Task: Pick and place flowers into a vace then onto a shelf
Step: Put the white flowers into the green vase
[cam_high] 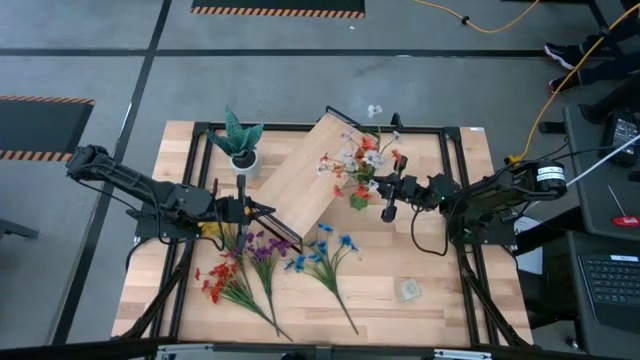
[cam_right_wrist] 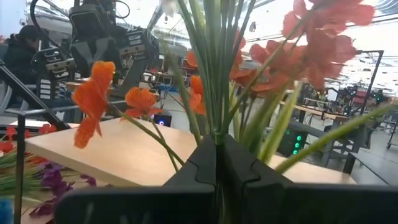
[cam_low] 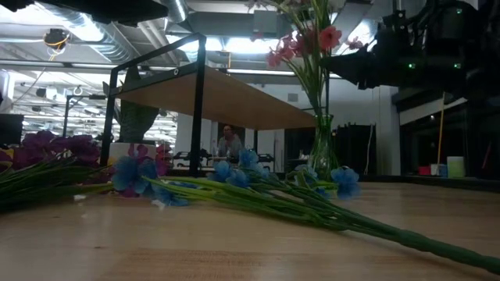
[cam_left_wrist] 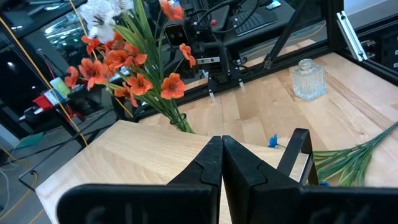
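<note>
The green vace [cam_low: 322, 148] stands on the table by the shelf's right edge and holds a bunch of orange and red flowers [cam_high: 365, 155]. My right gripper [cam_right_wrist: 217, 146] reaches them from the table's right, shut at their stems. The shelf [cam_high: 300, 175] stands slantwise on its black legs at mid-table. My left gripper [cam_high: 268, 210] hovers shut and holding nothing over the shelf's near left edge [cam_left_wrist: 155, 155]. Red [cam_high: 222, 275], purple [cam_high: 262, 245] and blue flowers [cam_high: 325, 250] lie flat on the table in front. My right gripper pinches the green stems [cam_right_wrist: 214, 118] of the bunch between its two fingers, below the blossoms and above the vace's mouth. The fingers come nearly level from the table's right, across the stems. The bunch stands upright with its lower ends in the vace [cam_left_wrist: 181, 121].
A spiky green plant in a white pot [cam_high: 240, 140] stands at the far left beside the shelf. A small clear glass bottle [cam_high: 408, 290] sits near the right front. A person [cam_low: 228, 140] sits in the room beyond the table.
</note>
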Robot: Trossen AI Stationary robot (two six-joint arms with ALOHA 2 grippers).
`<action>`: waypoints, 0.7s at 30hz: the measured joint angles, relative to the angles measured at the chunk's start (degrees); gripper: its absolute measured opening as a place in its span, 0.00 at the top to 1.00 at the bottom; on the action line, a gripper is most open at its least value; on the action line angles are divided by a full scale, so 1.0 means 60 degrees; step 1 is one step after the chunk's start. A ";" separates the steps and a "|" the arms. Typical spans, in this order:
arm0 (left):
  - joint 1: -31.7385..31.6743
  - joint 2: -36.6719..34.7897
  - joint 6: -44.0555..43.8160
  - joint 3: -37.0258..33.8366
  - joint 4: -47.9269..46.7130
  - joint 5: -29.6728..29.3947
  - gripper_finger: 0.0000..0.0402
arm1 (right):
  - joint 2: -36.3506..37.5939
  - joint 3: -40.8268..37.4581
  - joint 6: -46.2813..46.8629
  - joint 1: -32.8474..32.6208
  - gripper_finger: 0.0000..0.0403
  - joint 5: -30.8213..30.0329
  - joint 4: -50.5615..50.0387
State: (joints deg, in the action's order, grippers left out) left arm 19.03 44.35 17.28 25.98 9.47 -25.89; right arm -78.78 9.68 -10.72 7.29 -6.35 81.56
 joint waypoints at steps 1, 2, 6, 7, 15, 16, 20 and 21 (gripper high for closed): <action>0.0000 -0.0002 0.0000 -0.0001 0.0000 0.0000 0.99 | 0.0000 -0.0001 0.0004 0.0000 1.00 0.0000 -0.0001; 0.0000 0.0000 0.0000 -0.0001 -0.0002 0.0000 0.99 | 0.0000 -0.0001 0.0004 0.0000 1.00 0.0000 -0.0001; 0.0000 -0.0002 0.0000 -0.0001 -0.0004 0.0000 0.99 | -0.0007 -0.0004 0.0015 0.0000 1.00 0.0000 -0.0157; 0.0000 -0.0002 0.0000 -0.0001 -0.0004 0.0000 0.99 | -0.0065 -0.0004 0.0022 0.0000 1.00 0.0000 -0.0139; 0.0000 -0.0002 0.0000 -0.0001 -0.0004 0.0000 0.99 | -0.0789 -0.0008 0.0251 0.0000 1.00 -0.0008 0.0325; 0.0000 0.0001 0.0000 -0.0001 -0.0001 0.0000 0.99 | -0.0902 -0.0008 0.0244 0.0000 1.00 -0.0011 0.0524; 0.0000 -0.0001 0.0000 -0.0001 -0.0004 0.0000 0.99 | -0.1297 -0.0008 0.0237 0.0000 1.00 -0.0011 0.0996; 0.0000 -0.0002 0.0000 -0.0001 -0.0004 0.0000 0.99 | -0.1379 -0.0012 0.0237 0.0000 1.00 -0.0011 0.1025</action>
State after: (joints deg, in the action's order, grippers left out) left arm 19.03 44.34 17.28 25.98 9.45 -25.89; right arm -87.05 9.61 -9.30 7.29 -6.42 87.71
